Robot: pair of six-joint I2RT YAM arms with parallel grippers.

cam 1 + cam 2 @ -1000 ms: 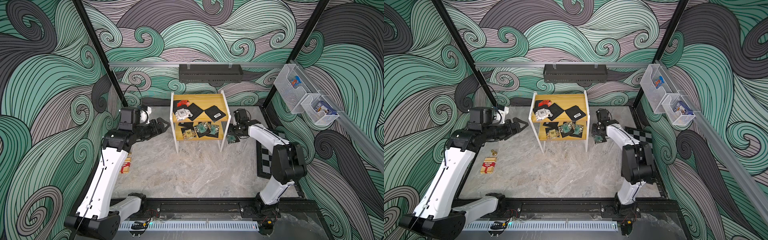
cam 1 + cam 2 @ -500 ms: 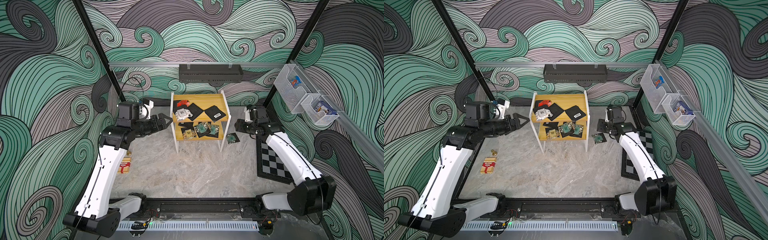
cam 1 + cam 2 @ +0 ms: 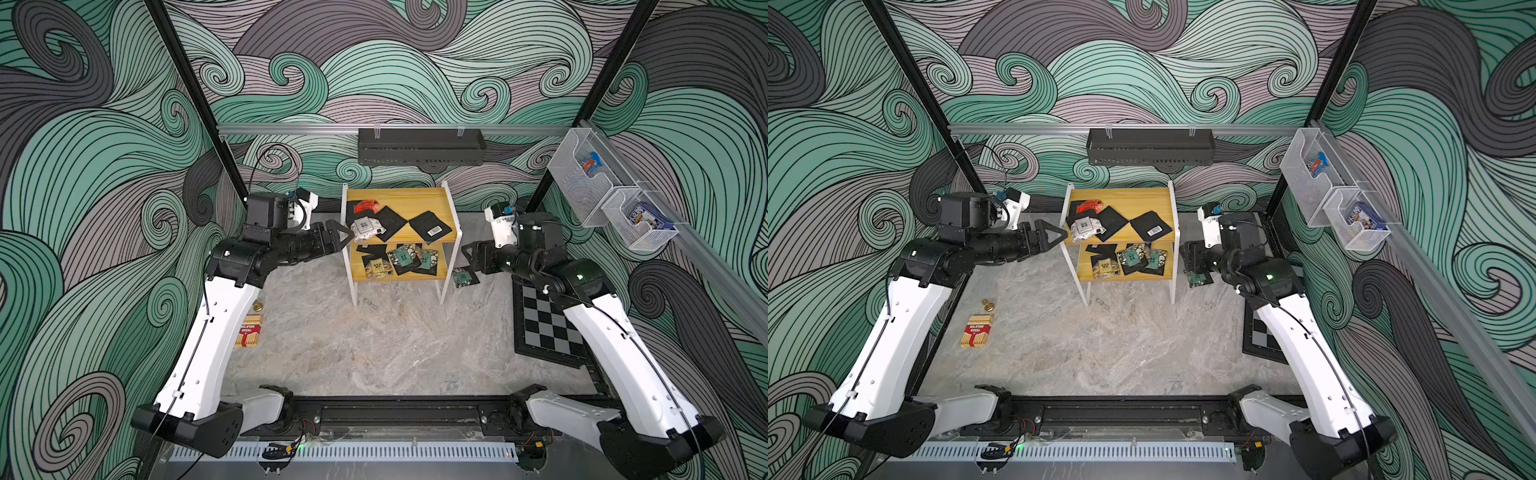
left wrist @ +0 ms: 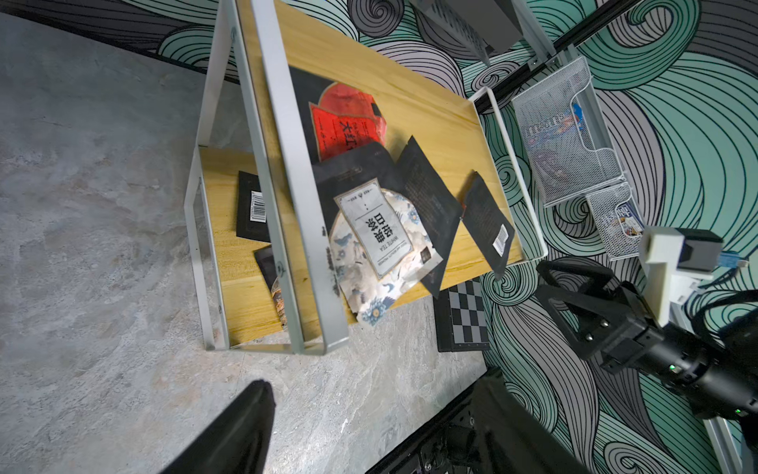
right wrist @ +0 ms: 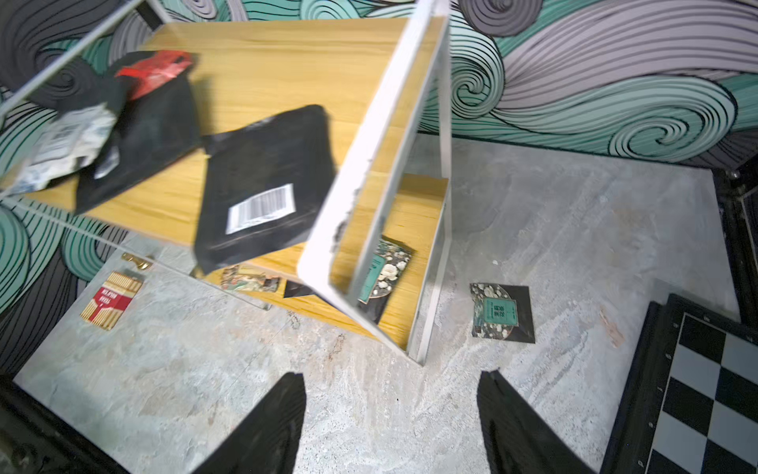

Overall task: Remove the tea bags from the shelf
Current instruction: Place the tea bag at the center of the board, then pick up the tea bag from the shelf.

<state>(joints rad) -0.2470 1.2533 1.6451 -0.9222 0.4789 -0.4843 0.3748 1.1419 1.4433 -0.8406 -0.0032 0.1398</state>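
I am holding my left fingers (image 4: 250, 422) spread and empty just beside the shelf (image 3: 415, 199), my right fingers (image 5: 279, 427) likewise. The tea bags (image 3: 365, 227) are lying overlapped on both its boards, one on the bench (image 3: 374, 353) beside it. Reaching in, I am risking clipping its frame (image 4: 287, 164) or dragging several bags.

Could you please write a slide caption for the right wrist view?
Open right gripper faces the shelf; one teal tea bag lies on the table beside it, more tea bags on its boards.
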